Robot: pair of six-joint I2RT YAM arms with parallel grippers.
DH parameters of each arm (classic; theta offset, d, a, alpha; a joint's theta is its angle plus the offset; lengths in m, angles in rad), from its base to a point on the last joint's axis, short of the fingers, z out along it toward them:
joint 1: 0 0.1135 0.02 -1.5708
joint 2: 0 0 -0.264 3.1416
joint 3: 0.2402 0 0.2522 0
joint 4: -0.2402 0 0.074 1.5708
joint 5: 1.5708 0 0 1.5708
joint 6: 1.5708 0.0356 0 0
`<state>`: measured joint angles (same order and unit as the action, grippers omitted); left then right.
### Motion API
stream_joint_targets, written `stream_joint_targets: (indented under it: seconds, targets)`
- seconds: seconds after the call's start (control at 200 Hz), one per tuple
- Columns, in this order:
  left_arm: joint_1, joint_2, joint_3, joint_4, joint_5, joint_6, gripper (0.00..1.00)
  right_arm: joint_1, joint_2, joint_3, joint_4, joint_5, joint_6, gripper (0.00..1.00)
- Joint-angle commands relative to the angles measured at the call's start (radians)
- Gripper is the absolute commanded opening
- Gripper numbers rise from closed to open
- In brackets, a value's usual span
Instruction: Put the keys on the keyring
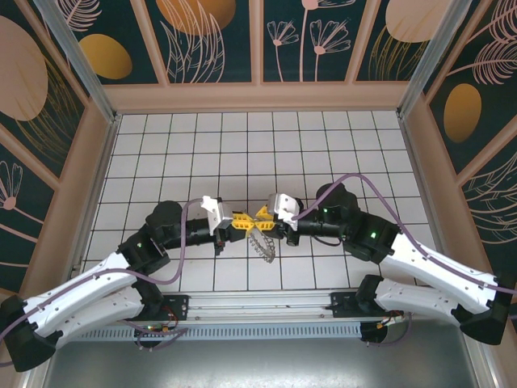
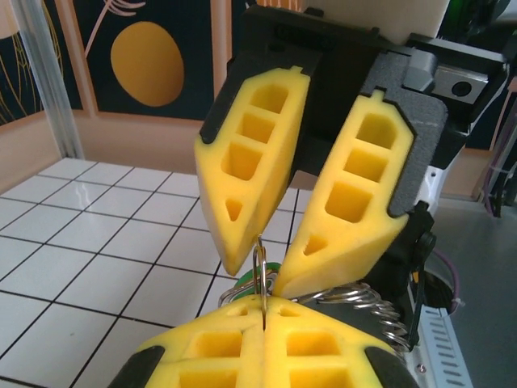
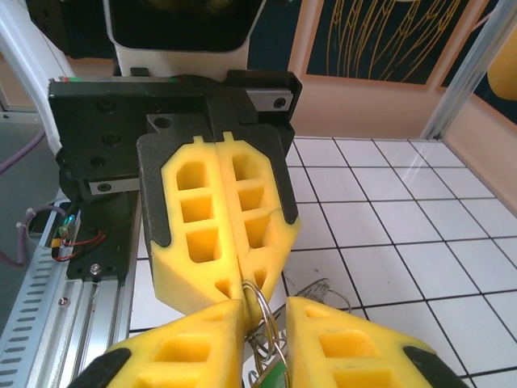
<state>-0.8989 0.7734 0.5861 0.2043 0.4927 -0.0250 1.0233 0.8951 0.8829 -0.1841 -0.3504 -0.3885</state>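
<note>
Over the middle tiles my two grippers meet tip to tip. My left gripper [image 1: 240, 220] [image 2: 264, 301] is shut on a thin silvery loop [image 2: 260, 257] [image 3: 265, 308] of the keyring. The keyring's coiled grey rim [image 1: 263, 244] [image 2: 367, 297] hangs below and beside the fingers. My right gripper [image 1: 262, 217] [image 3: 271, 311] is open, its yellow fingers [image 2: 242, 162] spread in a V on either side of that loop. The key's light-green head [image 2: 271, 267] [image 3: 275, 377] peeks out just behind the loop, mostly hidden by the fingers.
The floor is white tile [image 1: 242, 145] inside low peach walls with patterned panels [image 1: 210, 40]. An aluminium rail [image 1: 258, 303] carrying both arm bases runs along the near edge, and purple cables [image 1: 380, 190] loop over each arm.
</note>
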Motion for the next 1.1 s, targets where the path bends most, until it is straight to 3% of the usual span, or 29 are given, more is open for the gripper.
stream_joint_targets:
  seconds: [0.0,0.42,0.545,0.646,0.706,0.871,0.991,1.096]
  targets:
    - [-0.004,-0.037,-0.015,0.217,0.086,-0.062,0.0,0.004,-0.012,-0.027,0.04,0.003,0.012,0.16]
    - [-0.005,-0.032,-0.026,0.252,0.093,-0.069,0.0,0.003,-0.022,-0.03,0.038,0.004,0.023,0.2]
    - [-0.004,-0.042,-0.04,0.283,0.093,-0.079,0.0,0.003,-0.024,-0.03,0.043,0.007,0.025,0.13]
    - [-0.003,-0.043,-0.056,0.325,0.094,-0.095,0.0,0.003,-0.026,-0.032,0.047,0.009,0.024,0.0]
    - [-0.004,-0.041,-0.056,0.318,0.089,-0.091,0.0,0.003,-0.025,-0.029,0.044,0.011,0.018,0.0]
    - [-0.004,-0.012,0.053,0.039,0.018,0.026,0.0,0.003,-0.033,-0.02,0.035,0.034,-0.003,0.0]
    - [-0.005,0.025,0.152,-0.196,-0.022,0.116,0.19,0.003,-0.004,0.01,-0.007,0.053,-0.025,0.0]
    - [-0.004,0.064,0.226,-0.341,-0.044,0.166,0.22,0.004,0.028,0.03,-0.026,0.056,-0.029,0.0]
